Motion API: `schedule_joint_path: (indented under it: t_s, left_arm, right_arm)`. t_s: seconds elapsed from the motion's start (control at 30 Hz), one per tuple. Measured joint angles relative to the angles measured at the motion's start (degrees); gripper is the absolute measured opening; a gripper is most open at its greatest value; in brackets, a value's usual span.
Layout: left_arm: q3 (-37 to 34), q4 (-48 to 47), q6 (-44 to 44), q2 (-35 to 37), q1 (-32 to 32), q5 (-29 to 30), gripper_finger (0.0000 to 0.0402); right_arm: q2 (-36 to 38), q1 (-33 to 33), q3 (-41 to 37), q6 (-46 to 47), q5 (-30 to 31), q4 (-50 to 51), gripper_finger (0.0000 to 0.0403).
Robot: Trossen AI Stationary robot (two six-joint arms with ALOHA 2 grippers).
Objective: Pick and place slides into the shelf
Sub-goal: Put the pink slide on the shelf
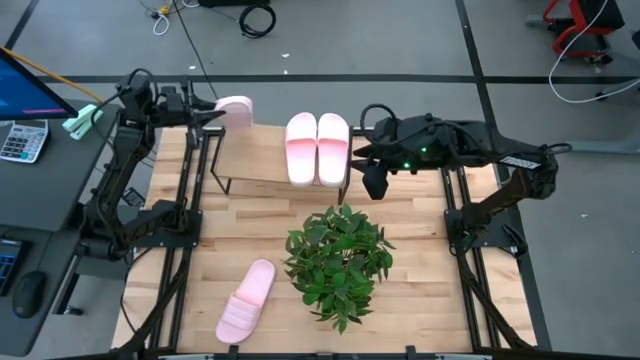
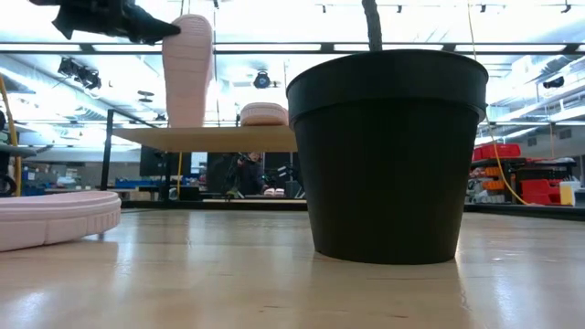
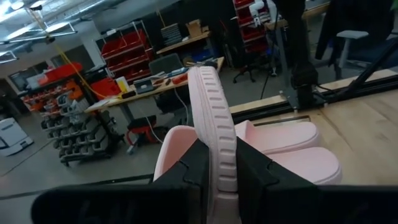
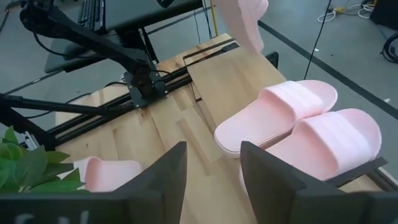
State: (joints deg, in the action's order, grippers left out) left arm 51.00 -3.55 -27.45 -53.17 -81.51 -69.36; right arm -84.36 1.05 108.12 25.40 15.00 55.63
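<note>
Shelf (image 1: pixel 262 155): light-wood board on a thin black frame, standing at the far side of the slatted tabletop (image 1: pixel 420 290).
Slides on shelf (image 1: pixel 318 148): two pale pink slides side by side, soles down, at the board's right end, touching each other.
Held slide (image 1: pixel 236 109): pale pink, pinched on edge by the sole, raised above the shelf's far left corner; in the low view it hangs upright over the board.
Left gripper (image 1: pixel 213 112): fingers clamped on the held slide, at the shelf's far left corner.
Loose slide (image 1: pixel 247 300): lying flat on the tabletop near the front, left of the plant, well apart from the shelf.
Right gripper (image 1: pixel 374 182): fingers parted with nothing between them, just beside the shelf's right end, near the two placed slides.
Potted plant (image 1: pixel 338 260): green leaves in a black pot (image 2: pixel 388 155), mid-table in front of the shelf.
</note>
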Motion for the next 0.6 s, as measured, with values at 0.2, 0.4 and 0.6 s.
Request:
schedule_joint_path:
  t_s: [0.2, 0.4, 0.6]
  left_arm:
    - [0.00, -0.04, -0.16, 0.00, -0.47, -0.37, 0.0052]
    - [0.00, -0.08, 1.44, 0.00, -0.47, 1.82, 0.0052]
    - [0.00, -0.26, 5.77, 0.00, -0.47, 3.70, 0.0052]
  right_arm:
    - [-0.19, 0.64, -2.90, 1.69, -0.13, -1.62, 0.0147]
    - [-0.18, 2.52, -6.58, 3.42, -0.45, -4.35, 0.0146]
    - [-0.15, 3.69, -8.26, 3.51, -0.48, -7.66, 0.0144]
